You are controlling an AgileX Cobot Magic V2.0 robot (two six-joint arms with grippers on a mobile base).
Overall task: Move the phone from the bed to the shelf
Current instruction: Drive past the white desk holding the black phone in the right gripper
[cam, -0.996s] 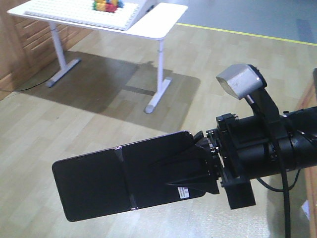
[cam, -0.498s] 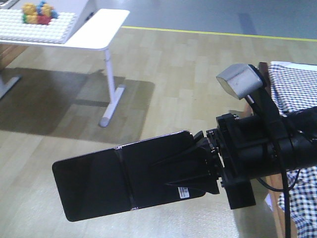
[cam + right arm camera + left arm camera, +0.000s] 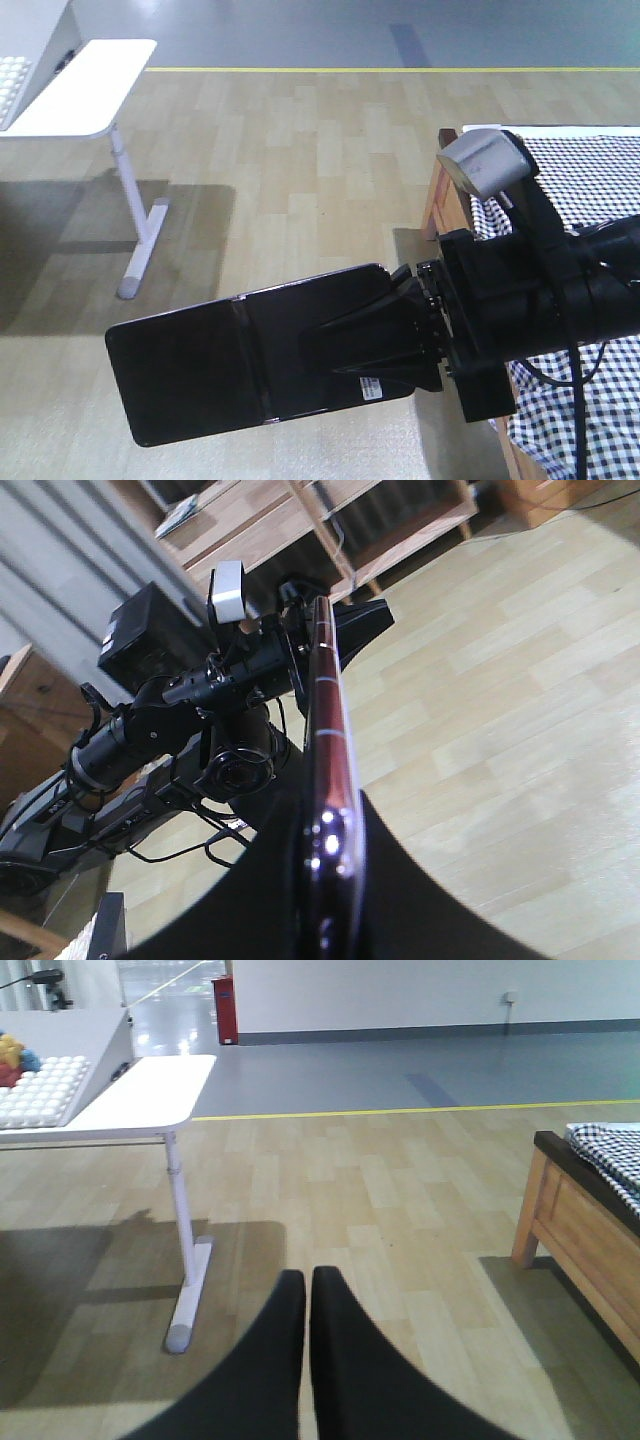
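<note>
The phone [image 3: 200,370] is clamped across its flat faces, right end, by the right gripper [image 3: 335,350]; the left gripper [image 3: 307,1295] is closed, empty; the glossy slab is judged slippery, fragile.

The flat glossy black phone [image 3: 190,370] carries a small white barcode sticker [image 3: 372,388], and its metal rim [image 3: 325,740] shines pinkish-gold. The right pincer [image 3: 320,345] on it is matte black. Right of the phone, the brown wooden-framed bed [image 3: 447,200] wears black-and-white gingham cloth [image 3: 590,170]. Behind the phone, a pale beige plank floor [image 3: 300,150] ends at a yellow line [image 3: 300,69].
</note>
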